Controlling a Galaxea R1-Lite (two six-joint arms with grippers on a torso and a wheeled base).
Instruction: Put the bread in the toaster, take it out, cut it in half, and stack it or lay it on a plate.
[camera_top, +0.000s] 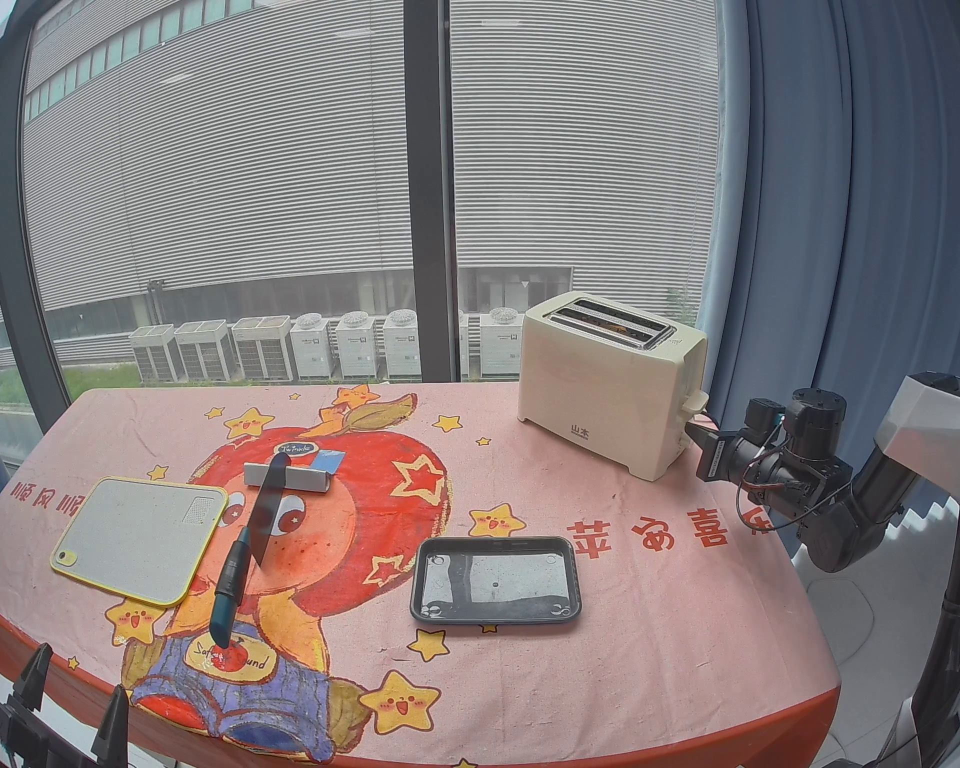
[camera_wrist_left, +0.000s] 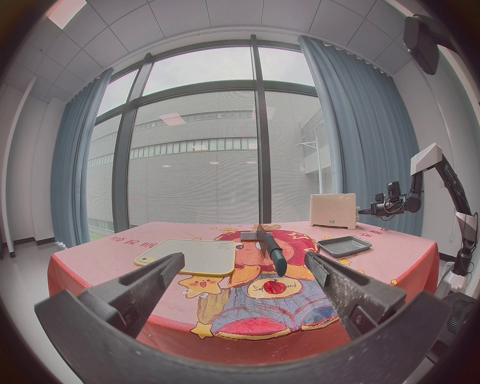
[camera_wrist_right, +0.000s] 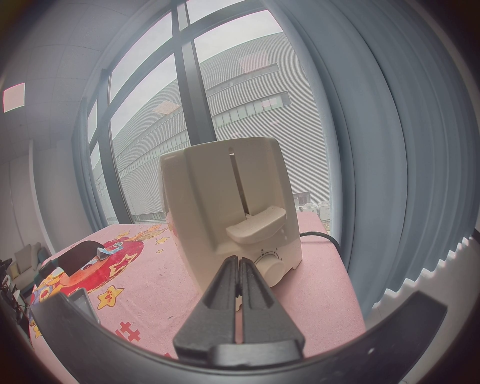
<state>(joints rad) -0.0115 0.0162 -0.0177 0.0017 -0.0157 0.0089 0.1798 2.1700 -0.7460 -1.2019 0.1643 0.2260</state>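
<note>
**Head view.** The right arm is stretching level toward the toaster (camera_top: 610, 395). It is holding the right gripper (camera_top: 700, 428) at the toaster's end face, just below the lever (camera_top: 694, 404). A brown sliver of bread (camera_top: 615, 326) is sitting low in a top slot of the toaster, well above the jaws. A glossy black rectangular plate (camera_top: 497, 580) is lying in front of the toaster. Farther from the toaster, a knife (camera_top: 245, 550) is leaning with its dark blade on a grey stand (camera_top: 288, 476). Farthest from the toaster, a speckled, yellow-rimmed cutting board (camera_top: 140, 538) is lying flat. The left gripper (camera_top: 75, 700) is hanging at the edge of the surface (camera_top: 640, 640), which is draped in a pink printed cloth.

**Left wrist view.** The left gripper (camera_wrist_left: 244, 260) is holding its ribbed dark jaws wide apart, gripping nothing, well away from the toaster (camera_wrist_left: 333, 210). The cutting board (camera_wrist_left: 192, 256), knife (camera_wrist_left: 272, 247) and plate (camera_wrist_left: 345, 246) are lying between these jaws and the toaster. The right gripper (camera_wrist_left: 367, 211) is pointing at the toaster's side.

**Right wrist view.** The right gripper (camera_wrist_right: 238, 262) is pressing its jaws together, empty. The tips are sitting just under the lever (camera_wrist_right: 256, 225) and beside the round dial (camera_wrist_right: 268, 266) of the smooth cream toaster (camera_wrist_right: 220, 195). Whether the tips are touching the toaster cannot be told. A black cord (camera_wrist_right: 320, 236) is trailing from behind the toaster.
</note>
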